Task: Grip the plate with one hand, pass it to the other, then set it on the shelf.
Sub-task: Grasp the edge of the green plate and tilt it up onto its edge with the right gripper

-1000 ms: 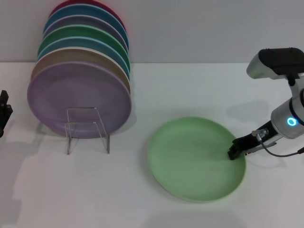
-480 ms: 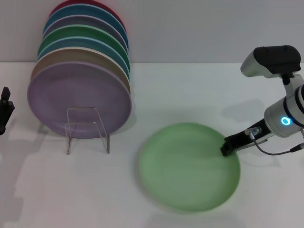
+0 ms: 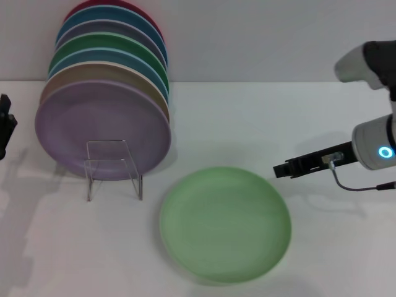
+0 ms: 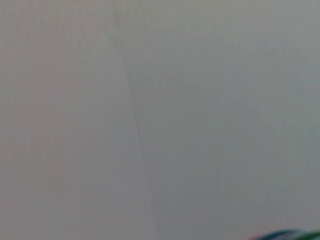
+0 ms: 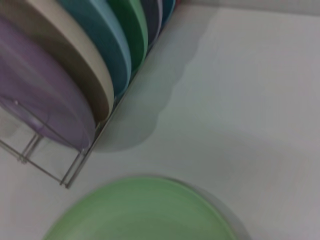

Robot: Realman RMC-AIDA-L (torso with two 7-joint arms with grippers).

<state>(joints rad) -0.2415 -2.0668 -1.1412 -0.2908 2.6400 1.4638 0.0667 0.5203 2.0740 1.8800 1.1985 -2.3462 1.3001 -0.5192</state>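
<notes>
The plate [image 3: 225, 224] lay flat on the table [image 3: 260, 124], not held, well apart from the shelf [image 3: 114, 168]. The right gripper [image 3: 279, 171] hovered just beside its rim, fingers seemingly closed and empty. Grasp, handover and placing remained. The left gripper [image 3: 5, 133] waited at the table's edge.

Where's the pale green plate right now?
In the head view the plate lies flat on the table, right of the wire shelf, with the right hand just beyond its far-right rim.
</notes>
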